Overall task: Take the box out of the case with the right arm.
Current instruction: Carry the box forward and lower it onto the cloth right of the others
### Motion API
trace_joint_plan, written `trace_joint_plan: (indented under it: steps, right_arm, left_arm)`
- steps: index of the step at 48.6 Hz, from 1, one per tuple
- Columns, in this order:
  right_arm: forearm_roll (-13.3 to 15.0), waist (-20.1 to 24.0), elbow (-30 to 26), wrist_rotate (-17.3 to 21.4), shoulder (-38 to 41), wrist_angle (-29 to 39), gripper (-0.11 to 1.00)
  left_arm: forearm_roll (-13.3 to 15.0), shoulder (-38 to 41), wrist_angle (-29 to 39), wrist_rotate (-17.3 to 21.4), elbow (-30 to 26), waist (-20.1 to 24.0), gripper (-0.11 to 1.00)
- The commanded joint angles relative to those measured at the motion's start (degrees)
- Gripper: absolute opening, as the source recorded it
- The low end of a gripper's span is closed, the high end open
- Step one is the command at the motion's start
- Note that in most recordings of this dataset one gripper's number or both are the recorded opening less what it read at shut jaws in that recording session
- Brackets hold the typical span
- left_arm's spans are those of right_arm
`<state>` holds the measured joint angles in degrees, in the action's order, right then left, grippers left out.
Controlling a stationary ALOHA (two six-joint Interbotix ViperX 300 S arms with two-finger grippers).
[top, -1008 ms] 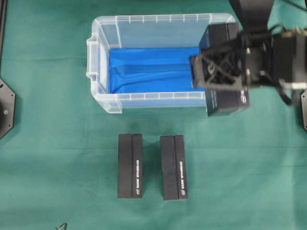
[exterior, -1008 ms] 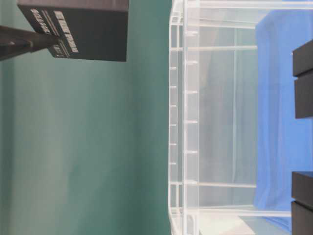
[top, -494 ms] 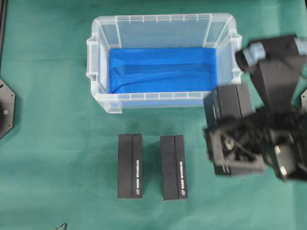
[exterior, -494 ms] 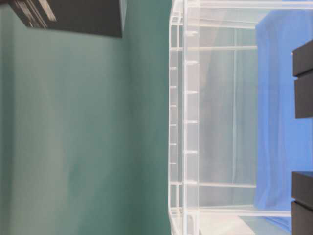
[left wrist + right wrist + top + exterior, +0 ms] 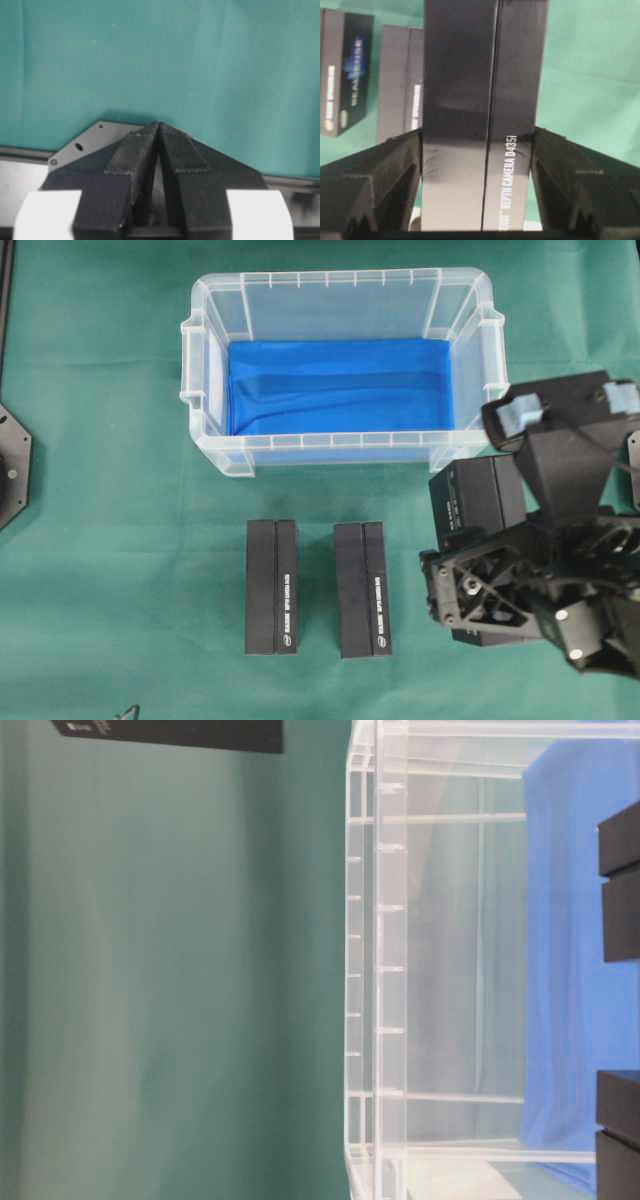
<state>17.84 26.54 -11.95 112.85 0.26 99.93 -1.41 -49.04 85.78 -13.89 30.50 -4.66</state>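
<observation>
The black camera box (image 5: 485, 115) is clamped upright between the right gripper (image 5: 482, 190) jaws, lower right of the case (image 5: 340, 450).

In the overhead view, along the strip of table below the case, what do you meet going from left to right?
Left black box → second black box → held box in the right gripper, which is shut on it, clear of the case.
</observation>
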Motion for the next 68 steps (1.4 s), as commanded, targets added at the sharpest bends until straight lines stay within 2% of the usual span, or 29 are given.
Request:
trace_joint_plan:
  steps: [1, 6, 15, 27, 35, 44, 68]
  right_arm:
    - [-0.5, 0.1, 0.5, 0.2, -0.3, -0.9, 0.65]
    - [-2.6, -0.2, 3.3, 1.4, 0.3, -3.5, 0.65]
    - [-5.6, -0.2, 12.0, 7.3, 0.9, -11.3, 0.65]
    - [-5.7, -0.3, 22.1, 12.7, 1.2, -23.5, 0.66]
    - [-5.9, -0.3, 27.6, 14.4, 2.6, -30.2, 0.65]
    - [-5.9, -0.9, 29.9, 14.6, 4.3, -36.0, 0.65]
    - [-5.9, -1.0, 30.6, 14.6, 4.7, -36.5, 0.65]
  left_arm:
    - [-0.2, 0.3, -0.3, -0.1, -0.6, -0.1, 0.02]
    - [-0.2, 0.3, -0.3, -0.1, -0.6, -0.1, 0.02]
    - [-0.2, 0.3, -0.3, -0.1, -0.6, -0.1, 0.02]
    - [-0.2, 0.4, -0.3, -0.1, -0.6, -0.1, 0.02]
    - [-0.2, 0.4, -0.3, -0.1, -0.5, -0.1, 0.02]
    - [-0.2, 0.4, -0.3, -0.1, -0.5, -0.1, 0.02]
    - [-0.2, 0.2, -0.3, 0.0, -0.5, -0.1, 0.02]
